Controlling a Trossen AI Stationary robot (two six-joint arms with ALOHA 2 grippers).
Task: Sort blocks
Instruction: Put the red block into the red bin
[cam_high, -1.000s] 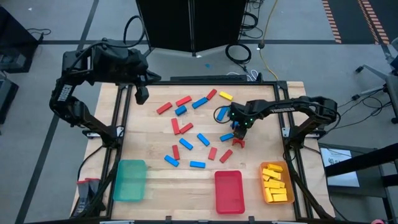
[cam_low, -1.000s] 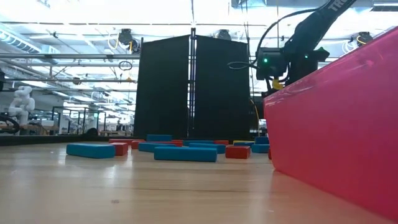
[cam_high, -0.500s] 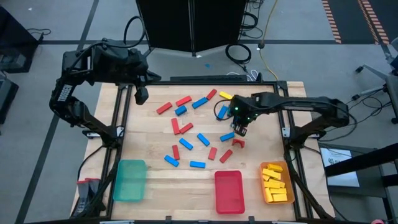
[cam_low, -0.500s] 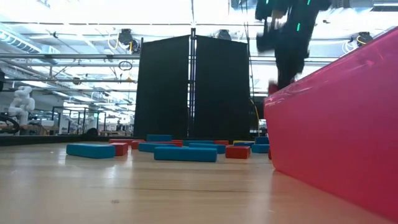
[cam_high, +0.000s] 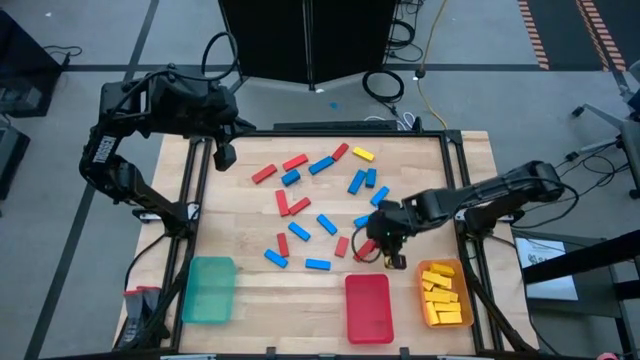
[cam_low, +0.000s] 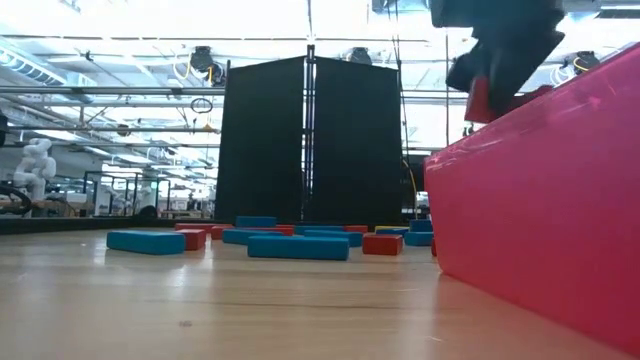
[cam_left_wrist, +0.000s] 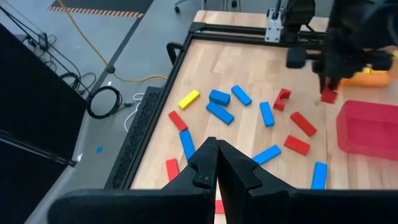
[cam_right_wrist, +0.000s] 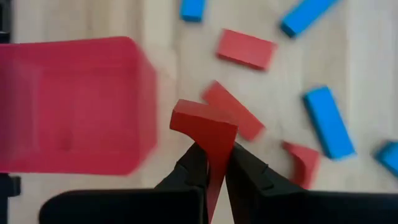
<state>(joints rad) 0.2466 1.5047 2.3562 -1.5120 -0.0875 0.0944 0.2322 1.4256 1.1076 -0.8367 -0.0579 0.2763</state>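
Note:
Red and blue blocks lie scattered flat on the table's middle (cam_high: 300, 205), with one yellow block (cam_high: 362, 154) near the far edge. My right gripper (cam_high: 372, 247) hangs just beyond the red tray's far end (cam_high: 367, 282), shut on a red block (cam_right_wrist: 205, 127). That block also shows in the low view (cam_low: 480, 100) above the tray's rim. My left gripper (cam_left_wrist: 214, 163) is shut and holds nothing, over the table's far left corner (cam_high: 226, 155). My right gripper pinches the red block by its upper part (cam_right_wrist: 213, 152) between the two fingers, coming from above and pointing down. The block hangs down past the fingertips, lifted clear of the table. Its lower end (cam_right_wrist: 202, 118) is free.
The red tray (cam_right_wrist: 68, 106) sits at the near edge, the green tray (cam_high: 209, 290) to its left, and the orange tray (cam_high: 462, 300) holding yellow blocks to its right. Two red bars (cam_right_wrist: 233, 112) and a red arch (cam_right_wrist: 301, 163) lie close below my right gripper.
My right gripper has swung from the table's middle right toward the near edge, ending beside the red tray's far end. In the low view it has come closer to the camera, with the red block now showing between its fingers.

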